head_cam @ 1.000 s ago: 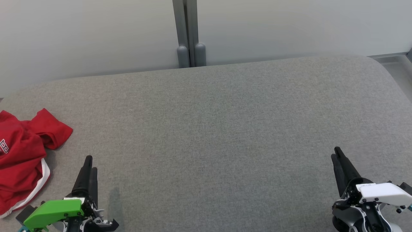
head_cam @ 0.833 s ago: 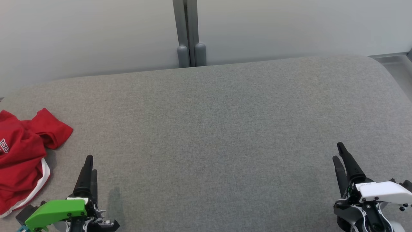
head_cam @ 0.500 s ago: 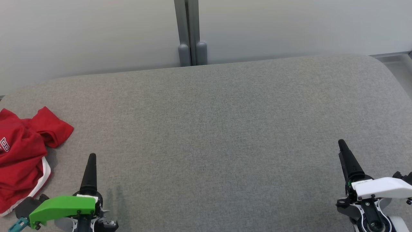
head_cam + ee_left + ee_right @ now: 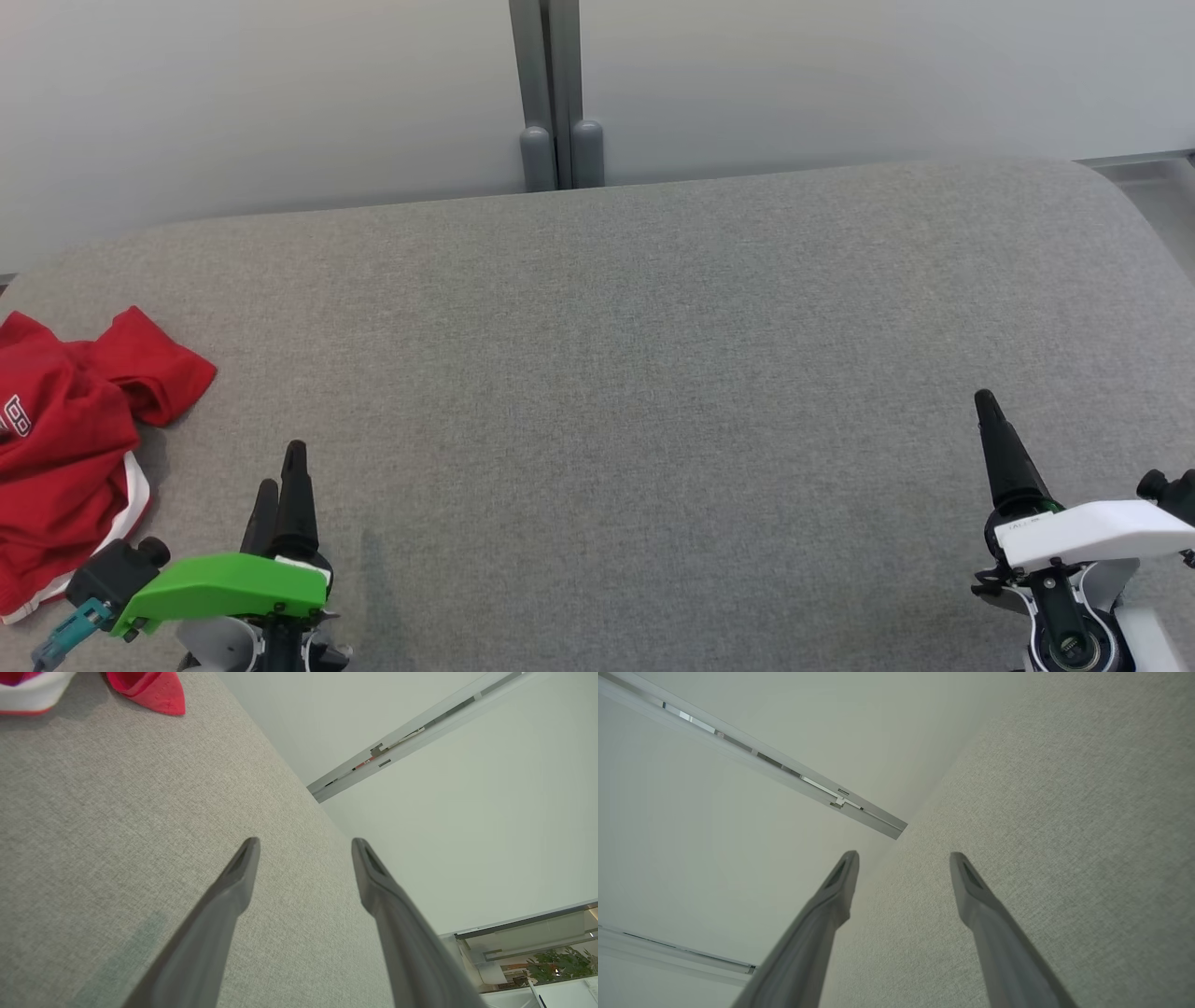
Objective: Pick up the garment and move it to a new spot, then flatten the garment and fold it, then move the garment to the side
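Red and crumpled, the garment [image 4: 65, 448] lies at the left edge of the grey fabric surface [image 4: 607, 373], near my left gripper [image 4: 280, 467], whose fingers stand parted and empty, ready, I judge, to take it, while my right gripper [image 4: 982, 401], likewise spread and empty, hangs well apart from it.

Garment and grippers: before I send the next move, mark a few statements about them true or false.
1. The red garment lies crumpled on the grey surface, at the robot's left. True.
2. The left gripper is shut on the garment. False: its fingers are apart and hold nothing, and the garment lies clear of them.
3. The right gripper is open and empty. True.
4. The garment is folded flat in the middle of the surface. False: it is bunched up near the left edge.
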### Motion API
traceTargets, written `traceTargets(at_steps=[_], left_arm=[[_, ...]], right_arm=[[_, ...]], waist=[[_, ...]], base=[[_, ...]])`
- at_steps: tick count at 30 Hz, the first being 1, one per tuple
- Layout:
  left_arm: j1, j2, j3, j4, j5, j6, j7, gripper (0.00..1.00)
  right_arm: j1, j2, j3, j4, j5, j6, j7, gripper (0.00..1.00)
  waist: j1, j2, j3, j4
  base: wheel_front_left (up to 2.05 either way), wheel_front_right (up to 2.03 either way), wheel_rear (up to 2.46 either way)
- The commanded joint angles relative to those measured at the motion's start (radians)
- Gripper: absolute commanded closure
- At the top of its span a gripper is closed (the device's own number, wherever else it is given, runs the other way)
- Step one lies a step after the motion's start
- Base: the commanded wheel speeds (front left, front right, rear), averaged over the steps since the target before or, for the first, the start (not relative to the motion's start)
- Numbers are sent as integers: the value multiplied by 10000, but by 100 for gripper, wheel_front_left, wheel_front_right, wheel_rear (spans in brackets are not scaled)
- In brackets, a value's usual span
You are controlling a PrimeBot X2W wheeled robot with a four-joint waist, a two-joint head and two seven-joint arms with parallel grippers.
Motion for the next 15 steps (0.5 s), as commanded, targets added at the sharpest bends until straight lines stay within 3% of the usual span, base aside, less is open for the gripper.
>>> traceTargets(at_steps=[1,15], left_arm=[[-279,97,-47,-93,472,67,-120,0],[-331,140,-389,171,2447,349,-603,0]], right_arm=[[-213,-34,15,-183,-425,3,-127,0],[-126,-27,227,-193,-2431,4,-610,0]], waist=[[0,0,3,8],[0,0,17,80]], base=[[0,0,0],[0,0,0]])
